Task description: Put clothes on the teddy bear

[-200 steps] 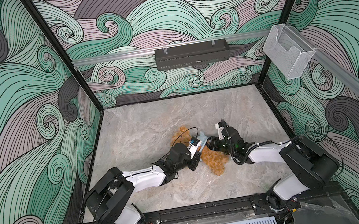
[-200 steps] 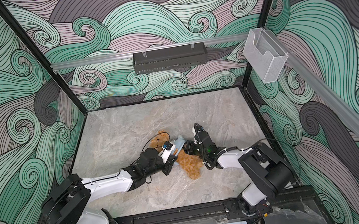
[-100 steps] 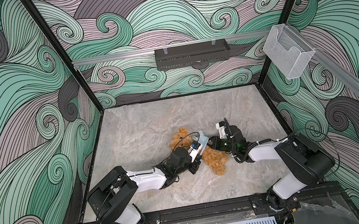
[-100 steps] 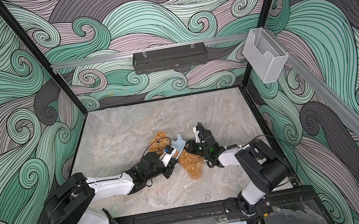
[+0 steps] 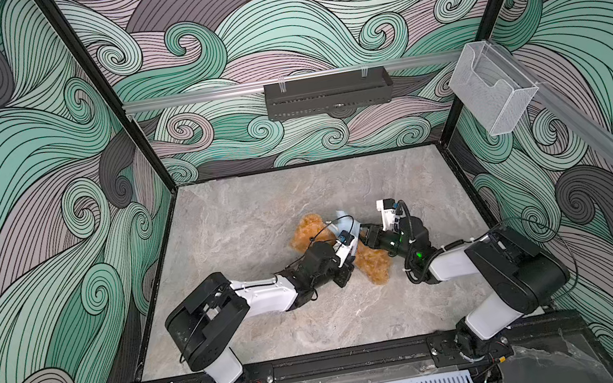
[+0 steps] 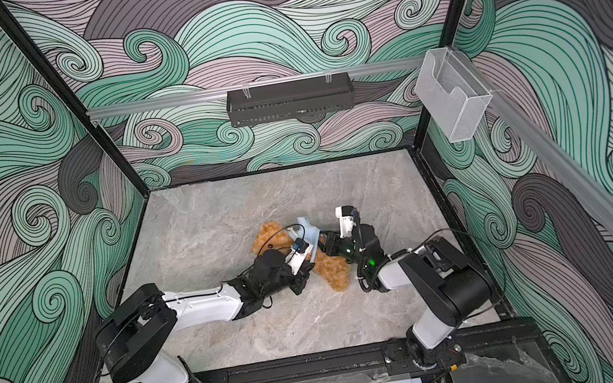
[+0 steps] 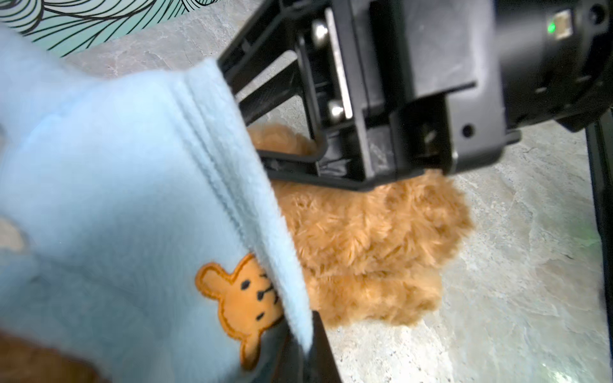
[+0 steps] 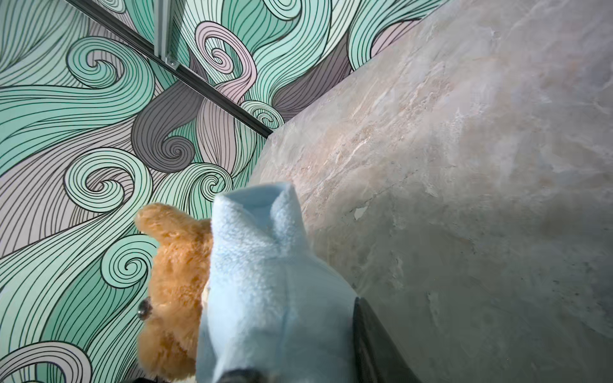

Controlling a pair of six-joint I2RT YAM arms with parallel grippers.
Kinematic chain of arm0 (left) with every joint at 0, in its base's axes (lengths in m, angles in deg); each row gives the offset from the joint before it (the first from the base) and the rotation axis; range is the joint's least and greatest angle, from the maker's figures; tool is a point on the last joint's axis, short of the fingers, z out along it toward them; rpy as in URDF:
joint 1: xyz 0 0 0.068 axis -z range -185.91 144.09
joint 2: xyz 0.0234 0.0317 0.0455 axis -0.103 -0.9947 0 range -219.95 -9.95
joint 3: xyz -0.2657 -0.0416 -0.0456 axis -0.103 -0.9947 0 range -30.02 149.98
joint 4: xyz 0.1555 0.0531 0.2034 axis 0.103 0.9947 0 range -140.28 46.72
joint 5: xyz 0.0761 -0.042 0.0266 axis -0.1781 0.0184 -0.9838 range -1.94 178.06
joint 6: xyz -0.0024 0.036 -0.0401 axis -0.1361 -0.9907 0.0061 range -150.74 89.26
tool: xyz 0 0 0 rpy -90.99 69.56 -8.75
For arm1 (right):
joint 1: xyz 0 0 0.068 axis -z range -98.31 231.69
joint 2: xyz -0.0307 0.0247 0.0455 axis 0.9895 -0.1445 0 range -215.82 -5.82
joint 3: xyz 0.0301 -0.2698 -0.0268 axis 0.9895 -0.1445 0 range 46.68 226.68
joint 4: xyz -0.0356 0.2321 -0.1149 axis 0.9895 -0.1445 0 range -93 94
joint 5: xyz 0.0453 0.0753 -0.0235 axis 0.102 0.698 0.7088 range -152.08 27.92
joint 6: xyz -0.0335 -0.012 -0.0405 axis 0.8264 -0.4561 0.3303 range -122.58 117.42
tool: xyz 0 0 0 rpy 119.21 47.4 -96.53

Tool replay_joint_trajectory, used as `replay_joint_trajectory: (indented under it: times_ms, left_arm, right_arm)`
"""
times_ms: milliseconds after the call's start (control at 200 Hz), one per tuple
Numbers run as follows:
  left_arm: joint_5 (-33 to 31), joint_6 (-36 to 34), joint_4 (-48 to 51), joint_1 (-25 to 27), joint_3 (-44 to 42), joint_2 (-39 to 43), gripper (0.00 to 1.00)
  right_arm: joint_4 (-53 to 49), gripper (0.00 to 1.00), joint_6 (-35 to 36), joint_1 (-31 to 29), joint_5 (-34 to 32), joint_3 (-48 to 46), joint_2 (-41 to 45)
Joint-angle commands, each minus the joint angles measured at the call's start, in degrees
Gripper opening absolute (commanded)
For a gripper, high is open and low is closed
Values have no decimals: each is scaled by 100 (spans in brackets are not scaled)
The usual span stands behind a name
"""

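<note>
The small plush teddy bear (image 5: 374,264) with shaggy golden-brown fur lies near the middle of the tabletop, between the two grippers, head toward the far left and legs toward the near right. Around its upper body sits a small light-blue fleece garment with an orange bear patch (image 7: 116,199). In the right wrist view an open-ended sleeve stands up beside the bear's bare head, with one ear and one dark eye uncovered. In the left wrist view the hem hangs above the belly, and the furry lower body and legs are uncovered. Dressing looks about halfway done: the garment is on the bear, but the hem needs drawing down. Whether the arms are in the sleeves cannot be seen. The left gripper (image 5: 349,255) is closed, and the garment's hem appears pinched at its finger. The right gripper (image 5: 363,234) has its jaws partly apart with fleece bunched between them. Its tips are hidden behind the hem, so I cannot tell whether it is clamping. The surface is a grey marble-look tabletop (image 5: 258,217). Walls with teal, lilac and grey wave swirls (image 5: 18,165) enclose it. A black perforated tray (image 5: 326,93) hangs on the back rail, and a silver-white mesh bin (image 5: 490,94) on the right one.
</note>
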Motion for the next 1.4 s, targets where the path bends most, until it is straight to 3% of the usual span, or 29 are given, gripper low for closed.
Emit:
replay_joint_trajectory:
  times_ms: [0,210,375,480,575,685,790,955,1146,1296,1391]
  left_arm:
    - [734,110,375,280,-229,-218,0]
    - [840,235,180,309,-617,-114,0]
    - [1135,111,40,341,-1118,59,0]
    - [1227,-49,35,342,-1339,299,0]
    - [1170,-166,161,341,-1289,378,0]
    - [1093,-192,345,341,-989,372,0]
    - [738,33,315,315,-733,441,25]
    - [550,322,247,223,-613,937,46]
    - [267,466,767,36,-840,2352,64]
    - [41,307,1841,-419,-732,3599,87]
    - [157,-82,2531,-860,-449,4077,93]
  right_arm:
    - [1160,45,-166,87,-558,148,-109]
    - [855,41,-376,76,-1230,86,-388]
    - [-926,34,-548,84,-1697,442,-122]
    - [-1432,32,-397,88,-1812,578,82]
    - [-1343,26,-9,88,-1615,605,274]
    - [-686,21,615,94,-780,575,367]
    - [-22,15,1175,96,145,519,395]
    - [-259,11,1941,129,1606,840,416]
    - [-953,7,2832,188,1995,896,659]
    - [-1643,7,3577,180,2227,945,1013]
    - [-1918,7,3936,134,2341,918,1275]
